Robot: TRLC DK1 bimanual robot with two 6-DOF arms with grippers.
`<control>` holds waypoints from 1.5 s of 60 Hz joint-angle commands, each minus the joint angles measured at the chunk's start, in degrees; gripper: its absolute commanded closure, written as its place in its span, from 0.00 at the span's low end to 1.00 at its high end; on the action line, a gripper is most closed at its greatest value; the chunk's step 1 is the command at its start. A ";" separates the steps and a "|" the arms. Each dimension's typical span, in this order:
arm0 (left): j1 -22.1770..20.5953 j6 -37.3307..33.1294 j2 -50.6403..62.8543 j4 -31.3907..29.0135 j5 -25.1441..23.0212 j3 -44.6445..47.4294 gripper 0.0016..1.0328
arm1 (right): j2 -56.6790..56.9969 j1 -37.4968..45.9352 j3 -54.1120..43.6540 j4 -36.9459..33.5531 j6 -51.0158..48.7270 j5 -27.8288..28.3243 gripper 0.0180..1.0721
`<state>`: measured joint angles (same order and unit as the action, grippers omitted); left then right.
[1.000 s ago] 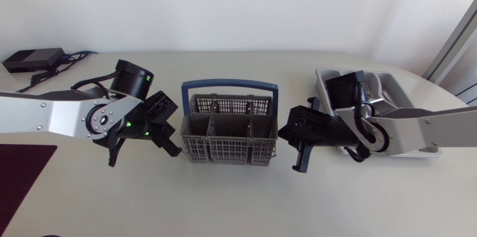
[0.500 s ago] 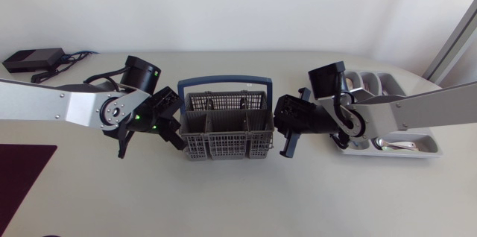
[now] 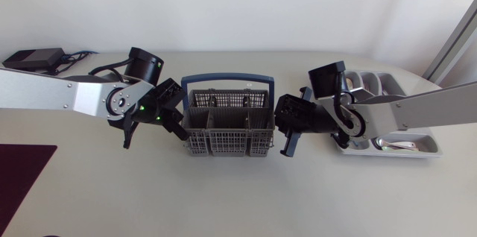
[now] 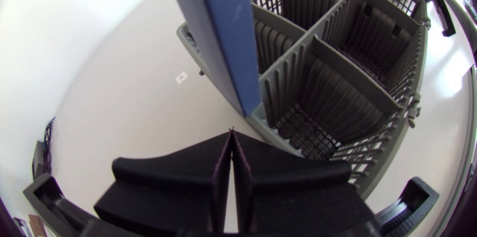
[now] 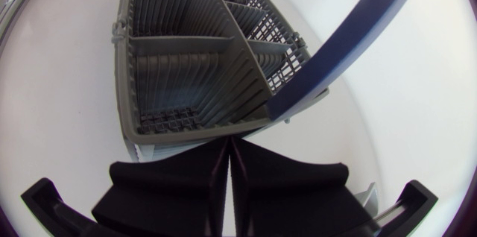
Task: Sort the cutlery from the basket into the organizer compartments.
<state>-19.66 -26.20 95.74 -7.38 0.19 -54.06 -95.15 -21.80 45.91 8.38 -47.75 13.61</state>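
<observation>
At the table's [image 3: 238, 200] near edge on my left lies a dark red mat [image 3: 22, 171], well apart from everything else. Further in, at the middle of the table, stands the grey cutlery basket [image 3: 227, 129], upright, with its blue handle [image 3: 227, 80] arching from one short end over to the other. My left arm [image 3: 52, 99] comes in from the side and brings the left gripper [image 4: 231, 144] to the basket's left end, with its two wedge fingers pressed together along a thin seam and nothing between them. The tips sit right at the end wall, beside the foot of the handle. The right gripper [image 5: 229, 147] mirrors it at the basket's right end, fingers likewise closed on each other and holding nothing, tips at the rim below the handle's other foot. Whether either pair of tips actually presses on the plastic I cannot tell. Beyond the right arm [image 3: 417, 110] sits the pale organizer [image 3: 432, 147], and a silver piece of cutlery [image 3: 395, 145] lies in its nearest compartment. Farthest back, at the left corner, rests a flat black box [image 3: 33, 59] with cables [image 3: 74, 57] trailing from it.
</observation>
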 commanded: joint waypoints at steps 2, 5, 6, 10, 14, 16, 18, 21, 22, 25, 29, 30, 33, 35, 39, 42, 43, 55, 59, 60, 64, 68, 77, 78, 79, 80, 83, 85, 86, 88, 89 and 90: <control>0.59 -1.14 1.37 0.78 -0.80 -0.87 0.97 | 0.58 -0.70 -1.79 0.32 0.72 -0.07 0.95; 1.47 -1.31 0.85 0.70 -0.80 -0.34 0.97 | 1.20 -0.35 -2.40 0.32 0.37 -0.33 0.95; 1.64 -1.49 0.67 0.70 -0.80 -0.08 0.97 | 1.37 -0.26 -2.58 0.32 0.29 -0.33 0.95; 2.43 -1.58 -0.38 0.61 -0.89 0.54 0.97 | 2.34 0.27 -3.37 0.14 0.02 -0.77 0.95; 3.22 -1.58 -2.14 0.43 -1.15 1.24 0.97 | 3.84 1.15 -4.25 -0.21 -0.24 -1.04 0.95; 3.49 -1.58 -3.28 0.35 -1.15 1.59 0.97 | 4.54 1.50 -4.69 -0.30 -0.42 -1.30 0.95; 3.93 -1.49 -5.30 0.35 -1.24 2.47 0.97 | 5.77 2.29 -5.39 -0.38 -0.59 -1.83 0.95; 4.54 -1.40 -7.68 0.35 -1.33 3.53 0.96 | 7.44 3.43 -6.18 -0.82 -0.59 -2.44 0.94; 4.72 -1.40 -8.47 0.35 -1.33 3.88 0.96 | 7.97 3.78 -6.45 -0.91 -0.59 -2.44 0.94; 5.25 -1.40 -10.49 0.35 -1.33 4.76 0.95 | 9.55 5.02 -7.24 -1.00 -0.59 -2.71 0.94; 5.95 -1.40 -13.39 0.26 -1.42 6.25 0.95 | 13.06 6.42 -8.82 -1.61 -0.59 -3.23 0.92; 6.13 -1.31 -14.09 0.26 -1.50 6.51 0.95 | 14.12 6.69 -9.26 -1.79 -0.59 -3.23 0.92; 6.65 -1.31 -17.35 0.26 -1.59 7.74 0.92 | 17.11 7.65 -10.49 -2.67 -0.59 -3.23 0.89; 7.09 -1.31 -18.75 0.08 -1.59 8.18 0.92 | 18.78 8.00 -11.11 -3.28 -0.59 -3.32 0.87; 7.88 -1.31 -22.80 -0.53 -2.12 9.24 0.92 | 23.26 8.88 -12.42 -4.34 -0.51 -3.41 0.80; 8.50 -1.31 -25.61 -1.32 -2.30 9.85 0.89 | 26.78 9.50 -13.13 -5.75 -0.33 -3.41 0.74; 8.67 -1.23 -26.22 -1.50 -2.30 9.94 0.89 | 27.74 9.67 -13.39 -6.10 -0.24 -3.50 0.72; 9.55 -1.14 -36.95 -2.47 -2.82 14.34 0.35 | 41.63 12.31 -16.99 -10.40 1.16 -3.85 0.41; 9.73 -0.70 -39.58 -2.73 -2.73 15.57 0.09 | 44.70 12.66 -18.05 -11.11 1.25 -3.85 0.23; 9.99 -0.52 -40.29 -2.73 -2.73 15.74 0.04 | 45.58 12.84 -18.31 -11.19 1.25 -3.94 0.15; 10.78 0.27 -42.13 -2.91 -2.73 16.18 0.04 | 48.92 13.36 -19.46 -12.07 1.43 -3.94 0.04; 11.40 0.80 -43.45 -3.79 -2.73 16.27 0.04 | 51.21 13.63 -19.89 -13.74 2.13 -4.38 0.04; 12.63 1.94 -47.05 -4.22 -2.73 18.38 0.04 | 55.25 15.74 -20.69 -14.71 5.21 -5.78 0.04; 12.72 2.03 -47.76 -4.22 -2.73 18.82 0.04 | 55.95 16.35 -20.95 -14.89 5.73 -5.78 0.04; 12.72 2.03 -48.28 -4.22 -2.73 18.99 0.04 | 56.31 16.62 -21.13 -14.89 6.09 -5.78 0.04; 12.80 2.11 -48.63 -4.14 -2.73 19.17 0.04 | 56.83 16.88 -21.39 -14.89 6.53 -5.78 0.04; 13.24 2.29 -50.30 -4.14 -2.73 19.96 0.04 | 58.33 17.41 -22.09 -14.62 7.84 -5.87 0.04; 13.42 2.38 -51.54 -4.14 -2.73 20.40 0.04 | 59.56 17.76 -22.44 -14.62 8.72 -5.87 0.04; 13.42 2.38 -51.80 -4.14 -2.73 20.58 0.04 | 60.44 18.11 -22.62 -14.71 9.34 -5.87 0.04; 13.42 2.38 -53.38 -4.14 -2.73 21.19 0.04 | 61.84 18.64 -22.88 -14.71 10.31 -5.87 0.04; 13.42 2.38 -54.52 -4.14 -2.73 21.72 0.04 | 62.46 18.99 -22.97 -14.80 10.83 -5.87 0.04; 13.33 2.47 -55.23 -4.14 -2.73 21.98 0.04 | 63.34 19.52 -22.88 -15.06 11.54 -5.87 0.04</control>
<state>-6.74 -25.28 43.72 -11.51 -2.15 -34.52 -34.76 -3.79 24.58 -6.04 -40.05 8.25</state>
